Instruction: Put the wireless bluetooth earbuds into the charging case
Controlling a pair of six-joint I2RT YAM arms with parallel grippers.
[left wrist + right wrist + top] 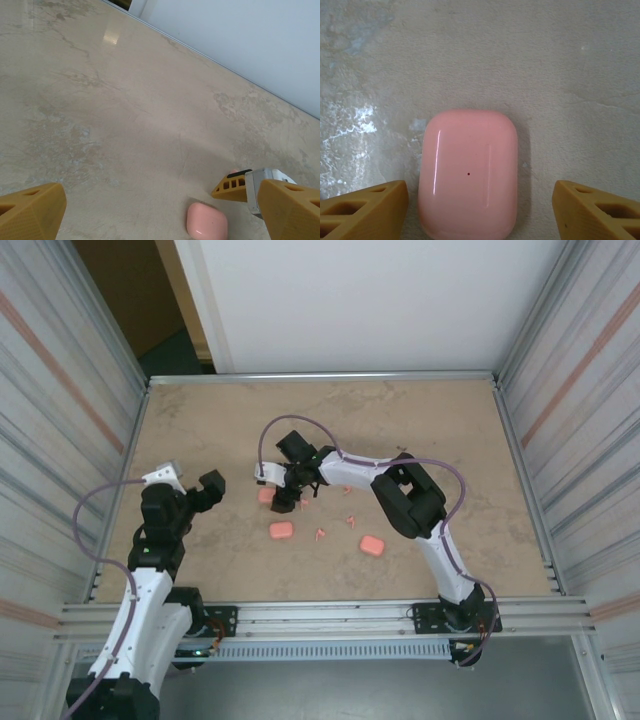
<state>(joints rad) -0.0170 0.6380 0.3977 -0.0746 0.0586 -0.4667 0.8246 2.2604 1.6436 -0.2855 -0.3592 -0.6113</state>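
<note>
Nearest the overhead camera, two white-and-black robot arms are seen bolted to a rail at the table's near edge. The left arm (150,590) is bent upright on the left, and the right arm (420,505) is stretched toward the table's middle. Both are set over a beige, marbled table (420,420) bounded by ribbed metal walls (580,390).

The left gripper (188,482) is seen over the table's left part, well apart from the pink items. In its wrist view its yellow fingers (30,212) are spread wide with nothing between them.

The right gripper (283,490) is lowered over a pink charging case (468,172). From its wrist camera, the closed, rounded case is seen lying flat between the yellow fingers (365,210). Bare table is visible on each side, so the fingers are parted and not touching it.

A second pink case (281,530) and a third pink case (372,544) are laid nearer the arms. Several tiny salmon-pink earbuds (320,533) are scattered loose on the table between the cases, near the right gripper.
</note>
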